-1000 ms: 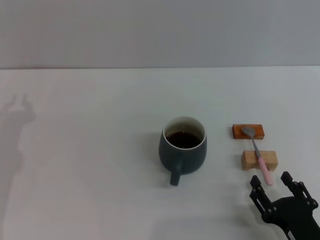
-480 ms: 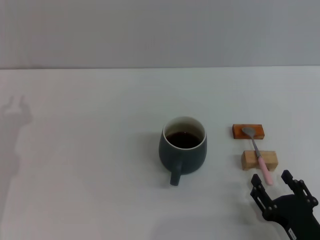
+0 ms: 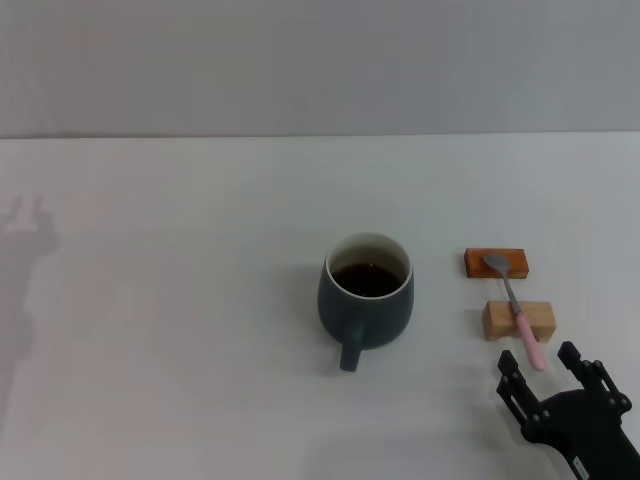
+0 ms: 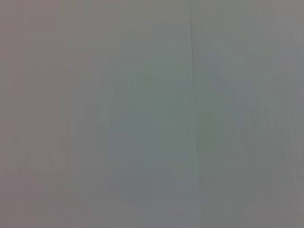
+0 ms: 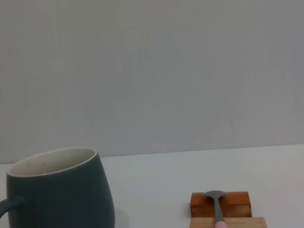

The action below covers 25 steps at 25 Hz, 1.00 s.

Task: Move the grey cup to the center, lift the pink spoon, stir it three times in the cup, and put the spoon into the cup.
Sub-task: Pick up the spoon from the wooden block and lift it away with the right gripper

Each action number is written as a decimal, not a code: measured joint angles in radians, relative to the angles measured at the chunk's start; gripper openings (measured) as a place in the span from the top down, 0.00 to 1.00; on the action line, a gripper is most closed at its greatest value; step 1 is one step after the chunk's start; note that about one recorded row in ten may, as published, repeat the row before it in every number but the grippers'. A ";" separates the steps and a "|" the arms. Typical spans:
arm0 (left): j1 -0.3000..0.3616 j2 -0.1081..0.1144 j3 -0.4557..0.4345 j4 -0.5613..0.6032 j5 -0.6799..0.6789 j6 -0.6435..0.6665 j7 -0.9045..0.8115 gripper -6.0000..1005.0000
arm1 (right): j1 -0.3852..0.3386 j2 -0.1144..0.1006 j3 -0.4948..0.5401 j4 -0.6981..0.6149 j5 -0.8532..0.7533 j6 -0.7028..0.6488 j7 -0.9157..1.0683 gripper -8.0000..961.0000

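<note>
The grey cup (image 3: 366,296) stands upright near the table's middle, dark liquid inside, its handle pointing toward me. It also fills the lower corner of the right wrist view, grey cup (image 5: 57,190). The pink spoon (image 3: 518,318) lies across two small wooden blocks to the cup's right, metal bowl on the far block, pink handle toward me; the pink spoon (image 5: 217,209) shows in the right wrist view too. My right gripper (image 3: 542,370) is open just in front of the spoon's handle end, nothing between its fingers. The left gripper is out of view.
An orange-brown block (image 3: 496,263) and a pale wooden block (image 3: 519,320) hold the spoon off the white table (image 3: 180,300). A grey wall rises behind the table. The left wrist view shows only a plain grey surface.
My right gripper has barely shifted, edging slightly left and forward near the spoon's handle. The arm shadow at the far left has slid further out. Cup and spoon have not moved.
</note>
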 joint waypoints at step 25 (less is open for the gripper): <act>0.016 0.000 0.000 0.000 0.000 0.018 -0.002 0.78 | 0.026 0.001 -0.001 -0.008 0.001 0.013 0.000 0.30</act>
